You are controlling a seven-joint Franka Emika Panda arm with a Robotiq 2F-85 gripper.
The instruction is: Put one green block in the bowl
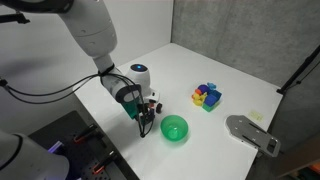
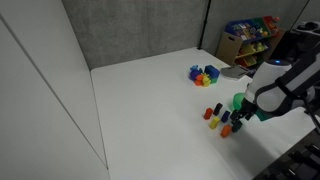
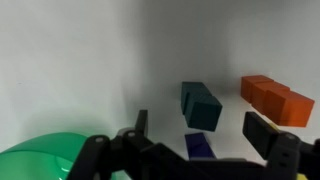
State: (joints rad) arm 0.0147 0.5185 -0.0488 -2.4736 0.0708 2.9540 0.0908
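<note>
**Green block (image 3: 200, 105) lies free on the table (image 1: 190, 65), pincer spread wide**

In the wrist view the dark block sits just right of centre, flat on the white surface; the pincer (image 3: 200, 130) reaches in from the bottom edge with its two fingers far apart, one left and one right of the block, touching nothing; a blue-violet block (image 3: 200, 147) lies just below the green one, partly hidden by the pincer body; one orange block lies at the right edge, apart from it; the bowl (image 3: 40, 158) curves into the lower left corner, nothing visible in the part that shows.

In an exterior view the pincer (image 1: 146, 120) hangs low over the table, just left of the bowl (image 1: 174, 128); a blue, yellow and orange toy cluster (image 1: 207, 96) stands right of centre, well apart; in the other exterior view the green block can just be made out.
</note>
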